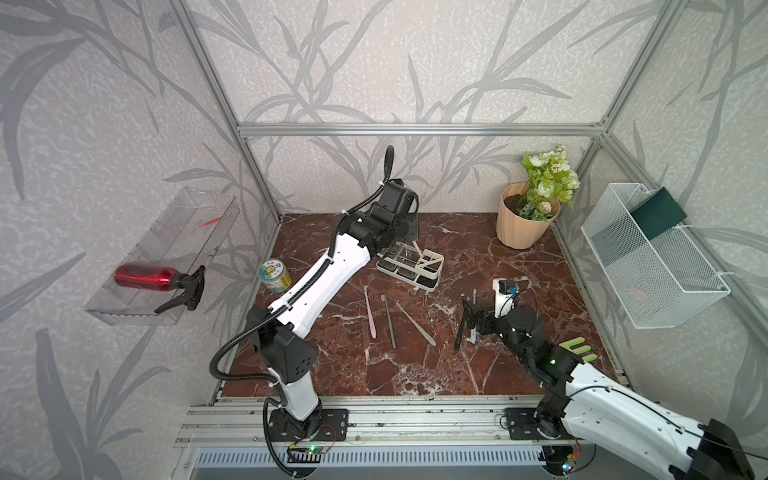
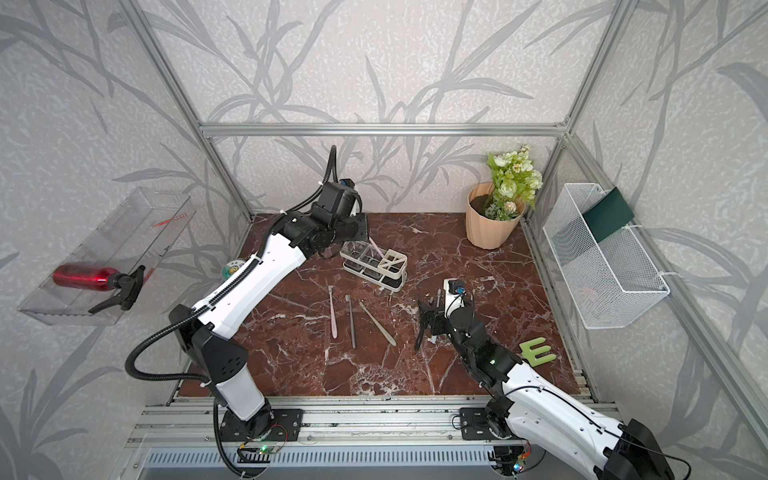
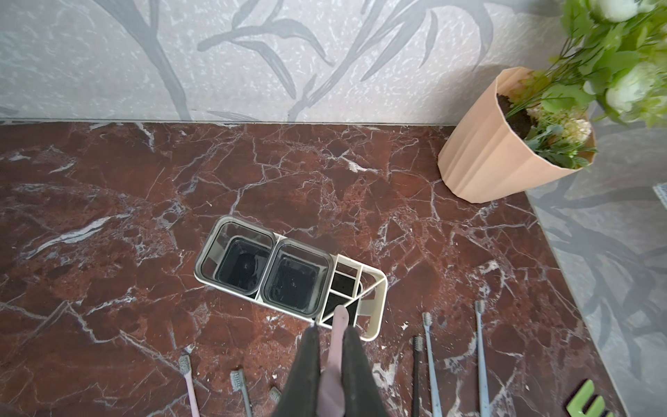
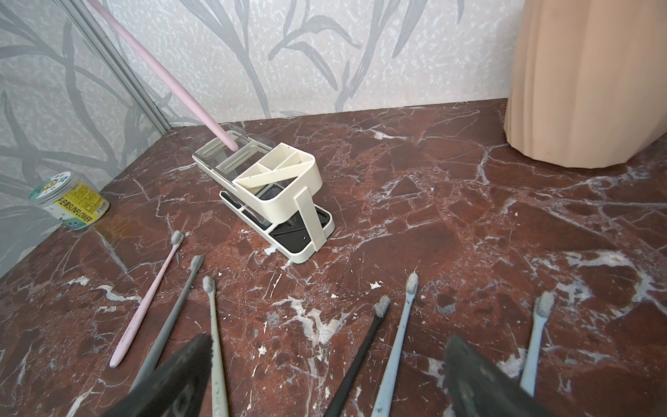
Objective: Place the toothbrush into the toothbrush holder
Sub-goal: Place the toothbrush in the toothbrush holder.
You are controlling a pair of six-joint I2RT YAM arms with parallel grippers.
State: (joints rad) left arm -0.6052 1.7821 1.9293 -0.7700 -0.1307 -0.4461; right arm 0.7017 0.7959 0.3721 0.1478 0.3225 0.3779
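The left end effector (image 3: 332, 330) is clenched on the pink toothbrush (image 4: 173, 83), whose long axis runs straight out ahead of it, slanting down. The free tip is just above the toothbrush holder (image 3: 375, 310) where a clear cup (image 3: 294, 278) meets the slotted divider (image 4: 274, 175); which opening lies beneath, I cannot tell. The right end effector (image 4: 328, 341) hangs released and empty over loose toothbrushes (image 4: 395, 346) on the counter (image 4: 469, 180), well apart from the holder, so the left arm is nearer.
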